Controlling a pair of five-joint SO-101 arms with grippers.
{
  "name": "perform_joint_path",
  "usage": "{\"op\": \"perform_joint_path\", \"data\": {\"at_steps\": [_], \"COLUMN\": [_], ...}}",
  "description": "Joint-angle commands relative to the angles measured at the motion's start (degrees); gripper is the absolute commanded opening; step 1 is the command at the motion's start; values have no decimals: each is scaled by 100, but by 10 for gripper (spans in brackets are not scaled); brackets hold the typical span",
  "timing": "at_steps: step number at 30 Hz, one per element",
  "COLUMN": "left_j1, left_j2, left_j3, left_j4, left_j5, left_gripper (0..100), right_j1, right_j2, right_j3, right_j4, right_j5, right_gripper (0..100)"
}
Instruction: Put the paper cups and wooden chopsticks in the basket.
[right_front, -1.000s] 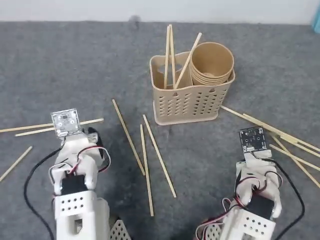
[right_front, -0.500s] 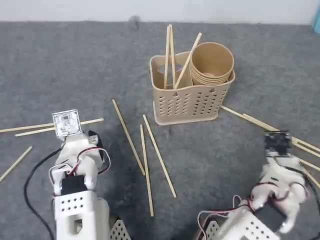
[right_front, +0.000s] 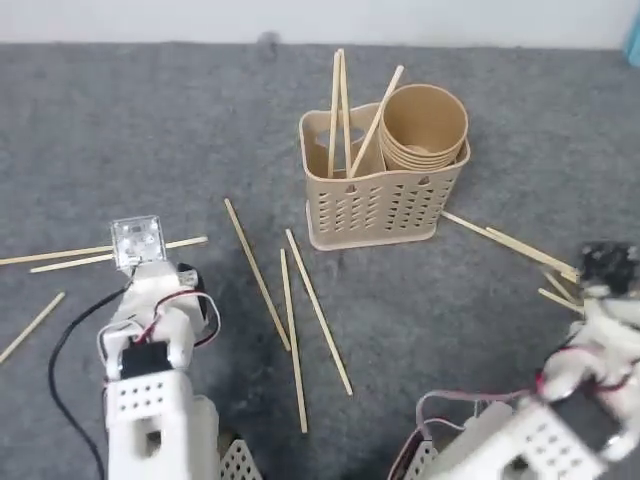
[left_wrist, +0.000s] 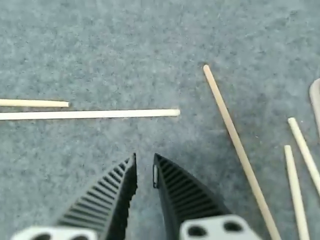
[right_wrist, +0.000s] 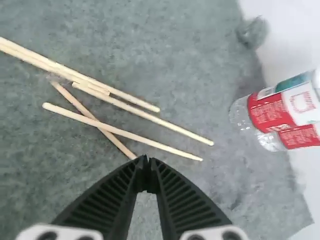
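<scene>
Chopsticks (right_wrist: 120, 132) lie clustered on the mat (right_wrist: 60, 45) at the right, just beyond the right gripper (right_wrist: 148, 167). Its jaws are closed on nothing, and the sticks' long axes run across its line. The basket (right_front: 380, 210) stands well apart, far and left.

The right hand (right_wrist: 147, 161) has swung right, over loose chopsticks (right_wrist: 120, 131).

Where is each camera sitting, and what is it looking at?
High view: above the table, looking down on the basket, left arm and right arm.
Left wrist view: on the left arm, facing the slanted chopstick; own left gripper open.
Right wrist view: on the right arm, facing crossed chopsticks and a bottle; own right gripper shut.
Shared: high and left wrist views both show that slanted chopstick.
</scene>
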Motion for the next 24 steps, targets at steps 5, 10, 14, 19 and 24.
{"op": "perform_joint_path", "data": {"at_steps": [5, 10, 14, 19, 24], "left_j1": [-44, -44, -44, -44, -35], "left_j2": [2374, 3156, 3068, 2892, 2769], "left_j3": [-1358, -1842, -1815, -1719, -1640], "left_j4": [-404, -369, -369, -369, -378], "left_j5": [-53, -53, -53, -70, -79], "left_gripper": [52, 52, 52, 52, 52], "right_j1": [-163, -409, -699, -1095, -1200], "right_j2": [3600, 5622, 7125, 8611, 9727], "right_j3": [-2787, -4431, -5327, -6057, -6778], "right_j4": [-66, -13, 40, 664, 716], "right_j5": [466, 932, 1538, 2848, 3253], "right_gripper": [82, 80, 84, 84, 84]}}
